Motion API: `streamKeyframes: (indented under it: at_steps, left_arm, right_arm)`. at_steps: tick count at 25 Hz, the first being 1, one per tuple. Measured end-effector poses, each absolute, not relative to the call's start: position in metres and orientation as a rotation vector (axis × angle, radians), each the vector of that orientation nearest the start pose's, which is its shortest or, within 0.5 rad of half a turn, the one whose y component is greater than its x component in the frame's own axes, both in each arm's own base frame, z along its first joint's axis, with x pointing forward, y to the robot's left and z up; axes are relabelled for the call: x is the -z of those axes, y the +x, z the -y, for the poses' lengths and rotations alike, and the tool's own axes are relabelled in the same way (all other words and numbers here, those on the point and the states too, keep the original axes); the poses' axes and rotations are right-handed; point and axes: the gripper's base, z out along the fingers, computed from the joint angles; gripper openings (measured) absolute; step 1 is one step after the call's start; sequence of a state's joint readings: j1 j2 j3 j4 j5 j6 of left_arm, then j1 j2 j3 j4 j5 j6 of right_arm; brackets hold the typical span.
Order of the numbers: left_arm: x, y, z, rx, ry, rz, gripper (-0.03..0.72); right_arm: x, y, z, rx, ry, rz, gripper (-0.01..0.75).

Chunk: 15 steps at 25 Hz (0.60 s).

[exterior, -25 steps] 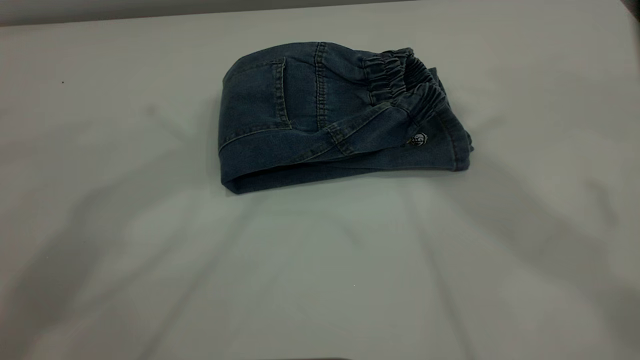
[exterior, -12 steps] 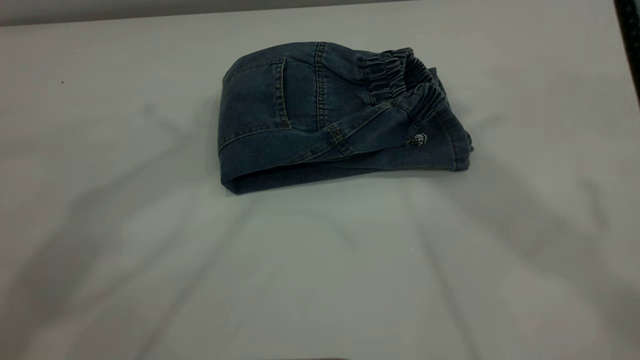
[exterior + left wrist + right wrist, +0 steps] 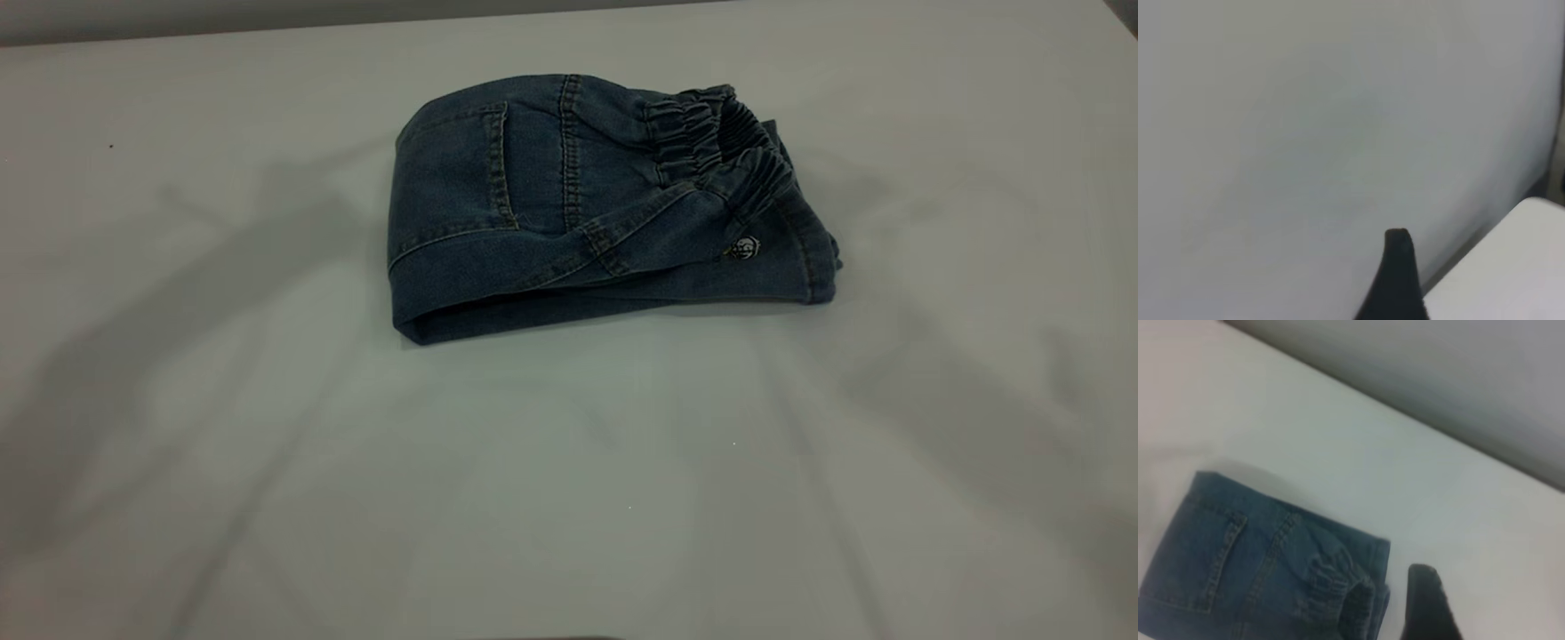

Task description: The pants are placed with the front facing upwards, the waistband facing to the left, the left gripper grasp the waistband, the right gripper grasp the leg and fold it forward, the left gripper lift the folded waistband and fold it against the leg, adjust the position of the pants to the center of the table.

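The pants (image 3: pixel 533 196) lie folded into a compact bundle on the table (image 3: pixel 569 498), a little behind its middle, back pocket up. The ruched waistband (image 3: pixel 711 133) sits at the bundle's right end, over the hems. The leg's print is hidden in the fold. Neither gripper appears in the exterior view; only arm shadows fall on the table. In the right wrist view the pants (image 3: pixel 1238 573) and waistband (image 3: pixel 1331 583) lie below, and the right gripper (image 3: pixel 1426 600) hangs beside them, apart. The left gripper (image 3: pixel 1398 267) shows as one dark tip, up over a table edge.
A small round metal emblem (image 3: pixel 745 249) shows on the front side of the bundle. A grey wall (image 3: pixel 178 18) runs behind the table's far edge. In the left wrist view the table edge (image 3: pixel 1511 267) meets a grey wall (image 3: pixel 1305 133).
The pants have not moved. The arm shadows on the table have shifted, the left one swinging toward the far left. A dark shape at the top right corner has gone.
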State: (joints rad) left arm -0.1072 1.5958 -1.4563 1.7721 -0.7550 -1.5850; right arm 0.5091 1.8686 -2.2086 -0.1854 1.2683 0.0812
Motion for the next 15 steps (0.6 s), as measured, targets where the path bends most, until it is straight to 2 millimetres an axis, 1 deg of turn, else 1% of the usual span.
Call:
streamKeyframes:
  at_steps: [3,7,9,12,15]
  left_arm:
    - [-0.393,0.358,0.091,0.427,0.882,-1.539,0.570]
    - [-0.392,0.364,0.084,0.167,0.985,-1.447,0.570]
    - [-0.393,0.369,0.078,0.022,0.996,-1.424,0.570]
    - [-0.395,0.371,0.067,-0.181,0.977,-1.417,0.570]
    - [-0.401,0.361,0.057,-0.315,0.936,-1.423,0.570]
  right_arm:
    - [-0.459,0.341,-0.172,-0.045,-0.485,-2.288,0.363]
    - [-0.483,0.322,-0.159,-0.041,-0.472,-2.227,0.363]
    - [-0.492,0.310,-0.152,-0.042,-0.464,-2.207,0.363]
    - [-0.501,0.295,-0.144,-0.044,-0.457,-2.190,0.363]
    - [-0.503,0.282,-0.136,-0.042,-0.458,-2.193,0.363]
